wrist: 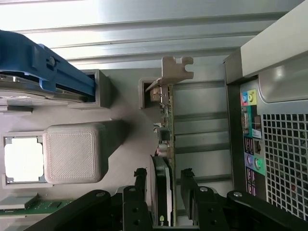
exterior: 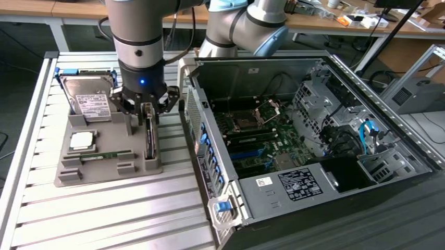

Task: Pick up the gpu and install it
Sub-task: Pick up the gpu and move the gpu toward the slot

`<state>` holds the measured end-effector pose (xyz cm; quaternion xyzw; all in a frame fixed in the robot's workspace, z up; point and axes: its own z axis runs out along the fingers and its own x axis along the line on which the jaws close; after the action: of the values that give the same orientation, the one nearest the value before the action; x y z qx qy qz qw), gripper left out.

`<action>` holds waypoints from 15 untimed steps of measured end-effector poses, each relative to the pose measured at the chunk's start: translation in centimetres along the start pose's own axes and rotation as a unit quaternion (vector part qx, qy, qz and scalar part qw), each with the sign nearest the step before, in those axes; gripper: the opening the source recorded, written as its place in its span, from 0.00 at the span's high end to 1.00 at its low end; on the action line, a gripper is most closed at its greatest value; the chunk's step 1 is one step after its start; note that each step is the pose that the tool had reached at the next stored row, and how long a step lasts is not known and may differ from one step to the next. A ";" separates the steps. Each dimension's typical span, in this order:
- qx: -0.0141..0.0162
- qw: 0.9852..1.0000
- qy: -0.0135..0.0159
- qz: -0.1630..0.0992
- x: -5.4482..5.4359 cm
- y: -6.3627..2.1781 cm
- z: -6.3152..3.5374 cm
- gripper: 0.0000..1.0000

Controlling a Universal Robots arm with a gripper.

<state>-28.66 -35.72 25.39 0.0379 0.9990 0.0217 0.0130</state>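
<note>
The gpu (exterior: 149, 139) stands on its edge in a slot along the right side of the grey holder tray (exterior: 104, 169), a thin dark card with a silver bracket (wrist: 176, 70) at its far end. My gripper (exterior: 147, 110) hangs straight above it, open. In the wrist view the gpu (wrist: 167, 126) runs between the two dark fingertips (wrist: 140, 174), which straddle its near end with a gap on each side. Nothing is gripped.
The tray also carries a silver hard drive (exterior: 90, 101) in a blue frame, a processor (exterior: 82, 139) and a green memory stick (exterior: 104, 155). The open computer case (exterior: 313, 135) lies close to the tray's right, its rear panel (wrist: 274, 144) beside the card.
</note>
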 end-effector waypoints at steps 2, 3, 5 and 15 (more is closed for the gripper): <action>0.000 1.000 0.000 0.000 0.0 -0.01 0.17 0.58; 0.000 1.000 0.000 0.000 0.0 -0.01 0.24 0.58; 0.000 1.000 0.000 0.000 0.0 -0.02 0.40 0.58; 0.000 1.000 0.000 0.000 0.0 -0.05 1.13 0.58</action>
<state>-28.67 -35.72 24.26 0.0378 0.9990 0.0216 0.0129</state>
